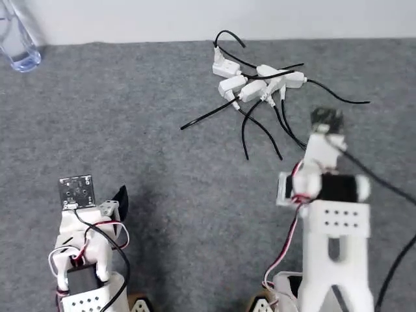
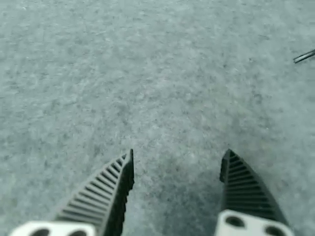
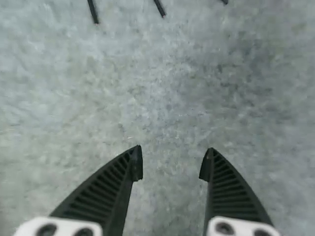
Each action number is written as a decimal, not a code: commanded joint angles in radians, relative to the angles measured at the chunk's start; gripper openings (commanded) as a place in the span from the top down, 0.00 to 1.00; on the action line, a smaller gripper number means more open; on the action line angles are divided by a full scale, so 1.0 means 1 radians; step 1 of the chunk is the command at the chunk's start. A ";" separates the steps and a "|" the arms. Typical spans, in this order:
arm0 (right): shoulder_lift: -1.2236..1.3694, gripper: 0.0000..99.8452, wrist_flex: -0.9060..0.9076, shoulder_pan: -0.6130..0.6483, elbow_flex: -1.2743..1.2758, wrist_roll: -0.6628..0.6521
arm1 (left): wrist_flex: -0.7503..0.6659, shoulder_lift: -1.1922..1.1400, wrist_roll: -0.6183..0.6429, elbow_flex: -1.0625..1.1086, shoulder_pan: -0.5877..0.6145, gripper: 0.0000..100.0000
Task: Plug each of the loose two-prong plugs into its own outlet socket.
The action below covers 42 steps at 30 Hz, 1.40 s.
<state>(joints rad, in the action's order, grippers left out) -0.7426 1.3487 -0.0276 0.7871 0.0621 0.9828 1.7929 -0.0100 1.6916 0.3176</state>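
Our left gripper (image 2: 178,157) holds its ribbed black wedge fingers (image 2: 108,196) spread apart, with nothing between them; our right gripper (image 3: 173,150) is likewise parted and empty. At the far side of the table (image 1: 162,182) lies a tangle of white plastic plugs and sockets (image 1: 250,83), the heap stretched crosswise, thin black cords (image 1: 260,127) trailing toward us. Fuzzy grey felt (image 1: 78,130) covers the top; a clear bottle (image 1: 18,45) stands by the white wall (image 1: 130,19)

Left fingers (image 2: 106,196) parted, right fingers (image 3: 110,191) parted, right arm (image 1: 335,214) extended farther.
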 commanded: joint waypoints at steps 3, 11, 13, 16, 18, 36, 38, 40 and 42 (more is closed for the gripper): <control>-0.166 0.81 -0.252 -0.007 0.353 0.011 | 0.041 0.008 0.034 -0.007 -0.006 0.73; -0.472 0.81 -0.308 -0.015 0.643 0.011 | 0.153 0.008 0.031 -0.007 -0.006 0.73; -0.561 0.81 -0.305 -0.010 0.700 0.011 | 0.176 0.008 0.031 -0.007 -0.006 0.73; -0.700 0.81 -0.303 -0.008 0.793 0.011 | 0.215 0.008 0.031 -0.007 -0.006 0.73; -0.796 0.81 -0.291 -0.012 0.839 0.011 | 0.233 0.008 0.031 -0.007 -0.006 0.73; -1.067 0.81 -0.045 -0.015 0.896 0.015 | 0.265 0.008 0.037 -0.010 -0.006 0.73; -1.070 0.81 -0.044 -0.015 0.896 0.014 | 0.265 0.008 0.037 -0.010 -0.003 0.73; -1.070 0.81 -0.044 -0.012 0.896 0.012 | 0.265 0.008 0.037 -0.010 -0.003 0.73; -1.070 0.81 -0.044 -0.010 0.896 0.012 | 0.265 0.008 0.037 -0.010 -0.005 0.73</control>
<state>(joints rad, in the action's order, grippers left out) -1.7998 1.2950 -0.0307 1.6678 0.0698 1.2421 1.7929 0.0161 1.6916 0.3191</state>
